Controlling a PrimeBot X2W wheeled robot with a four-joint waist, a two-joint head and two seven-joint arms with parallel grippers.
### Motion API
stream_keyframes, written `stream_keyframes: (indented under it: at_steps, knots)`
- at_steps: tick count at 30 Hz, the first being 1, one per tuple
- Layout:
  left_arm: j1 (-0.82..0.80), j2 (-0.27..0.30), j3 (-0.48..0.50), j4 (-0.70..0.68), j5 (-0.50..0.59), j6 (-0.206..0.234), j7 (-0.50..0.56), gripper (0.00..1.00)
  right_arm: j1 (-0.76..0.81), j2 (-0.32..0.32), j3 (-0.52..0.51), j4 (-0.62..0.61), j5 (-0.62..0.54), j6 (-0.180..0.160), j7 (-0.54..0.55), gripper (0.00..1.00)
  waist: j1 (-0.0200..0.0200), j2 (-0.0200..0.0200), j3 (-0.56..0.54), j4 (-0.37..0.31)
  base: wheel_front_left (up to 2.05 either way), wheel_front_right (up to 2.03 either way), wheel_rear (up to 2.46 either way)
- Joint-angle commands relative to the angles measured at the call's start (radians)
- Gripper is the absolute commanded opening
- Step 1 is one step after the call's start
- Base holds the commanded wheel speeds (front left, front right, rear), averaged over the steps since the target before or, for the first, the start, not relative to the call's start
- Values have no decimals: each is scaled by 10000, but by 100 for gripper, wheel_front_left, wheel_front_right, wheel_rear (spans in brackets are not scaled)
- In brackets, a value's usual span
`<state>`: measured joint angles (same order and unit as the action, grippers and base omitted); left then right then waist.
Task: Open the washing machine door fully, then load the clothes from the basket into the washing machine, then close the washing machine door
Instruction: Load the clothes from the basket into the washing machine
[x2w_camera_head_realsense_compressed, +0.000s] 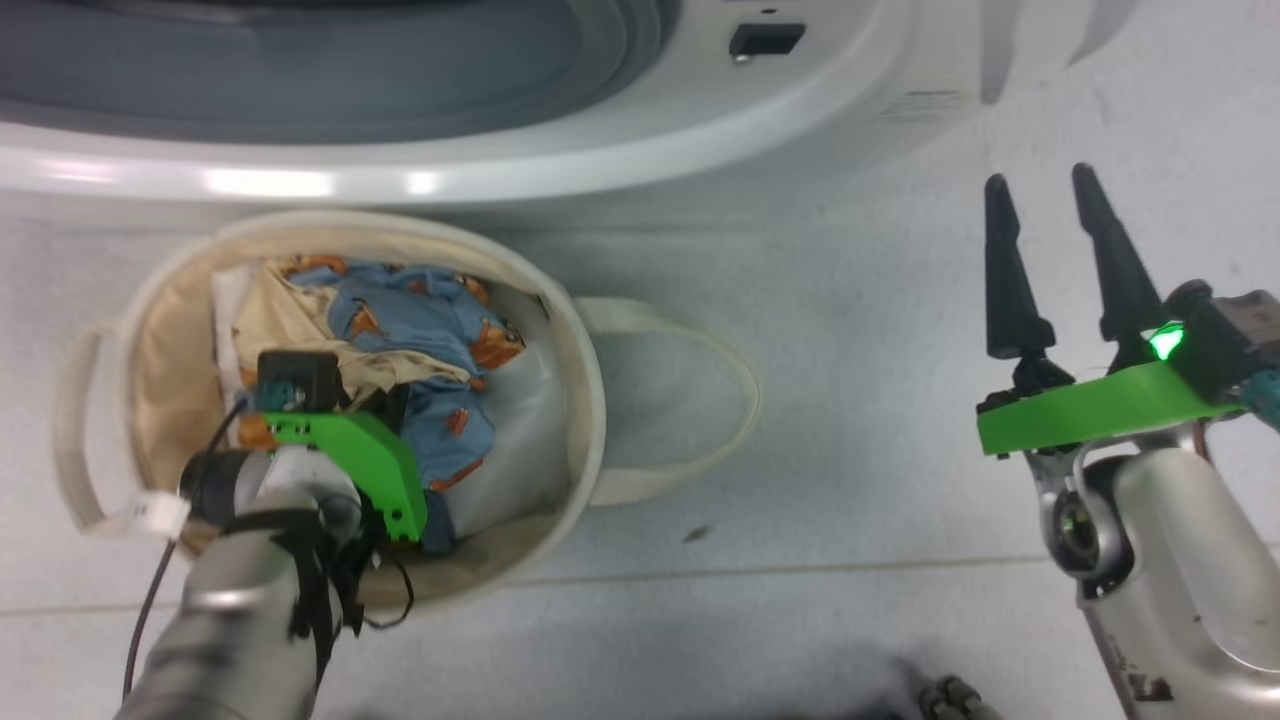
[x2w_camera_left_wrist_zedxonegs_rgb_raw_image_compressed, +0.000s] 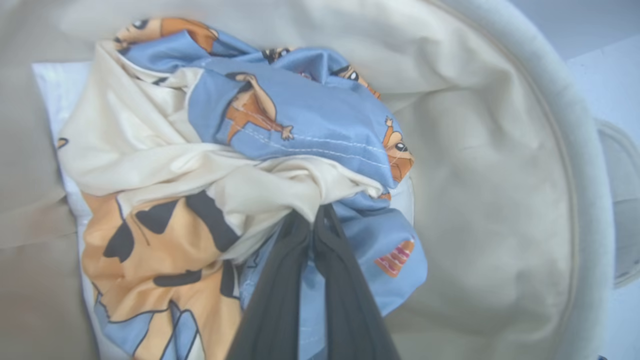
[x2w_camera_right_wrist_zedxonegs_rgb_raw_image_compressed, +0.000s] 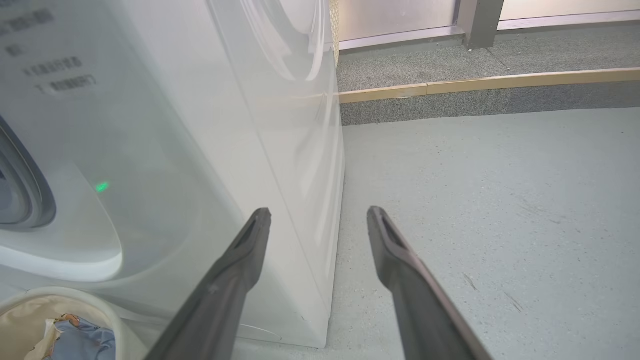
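While the right gripper (x2w_camera_head_realsense_compressed: 1040, 178) hangs spread, the left gripper (x2w_camera_left_wrist_zedxonegs_rgb_raw_image_compressed: 316, 215) pinches clothes (x2w_camera_left_wrist_zedxonegs_rgb_raw_image_compressed: 310, 125) in the basket (x2w_camera_left_wrist_zedxonegs_rgb_raw_image_compressed: 490, 165).

Pale grey speckled floor (x2w_camera_head_realsense_compressed: 860, 420), matte and lightly scuffed. Thin straight seam (x2w_camera_head_realsense_compressed: 800, 571) across it low in the head view, with a small dark smudge (x2w_camera_head_realsense_compressed: 697, 533) just above the line. More of the same floor in the right wrist view, marked there by a couple of short dark scratches (x2w_camera_right_wrist_zedxonegs_rgb_raw_image_compressed: 470, 281). Beyond, a raised step (x2w_camera_right_wrist_zedxonegs_rgb_raw_image_compressed: 450, 107) faced in darker speckled grey, edged along its top with a tan strip (x2w_camera_right_wrist_zedxonegs_rgb_raw_image_compressed: 480, 84). On top of the step, a rough grey surface (x2w_camera_right_wrist_zedxonegs_rgb_raw_image_compressed: 525, 55) up to a pale wall (x2w_camera_right_wrist_zedxonegs_rgb_raw_image_compressed: 395, 17), broken by a grey upright post (x2w_camera_right_wrist_zedxonegs_rgb_raw_image_compressed: 475, 20).
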<state>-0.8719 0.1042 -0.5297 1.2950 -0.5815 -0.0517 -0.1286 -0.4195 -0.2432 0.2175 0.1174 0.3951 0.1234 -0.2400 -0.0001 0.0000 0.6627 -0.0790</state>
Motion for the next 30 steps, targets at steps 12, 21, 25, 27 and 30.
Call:
stream_keyframes:
  at_steps: [12,21,25,27,30]
  knots:
    - [1322,484,878,-959,-466,-519,-1321,0,670,217,664,1010,798,73,-213,100,1,0,-3120,266,0,0,0]
    - [3012,894,2030,-4577,688,-75,-1330,0,1647,154,676,1423,1227,73,-216,100,1,0,-5179,499,0,0,0]
    - [3593,902,2626,-6012,1030,2,-1330,0,2007,175,679,1530,1403,73,-217,100,1,0,-5884,553,0,0,0]
    - [3797,871,2806,-6689,1245,17,-1331,0,2188,166,688,1588,1478,73,-217,100,1,0,-6155,612,0,0,0]
    - [3948,730,2969,-7489,1400,-5,-1331,0,2426,119,689,1643,1566,73,-217,100,1,0,-6464,709,0,0,0]
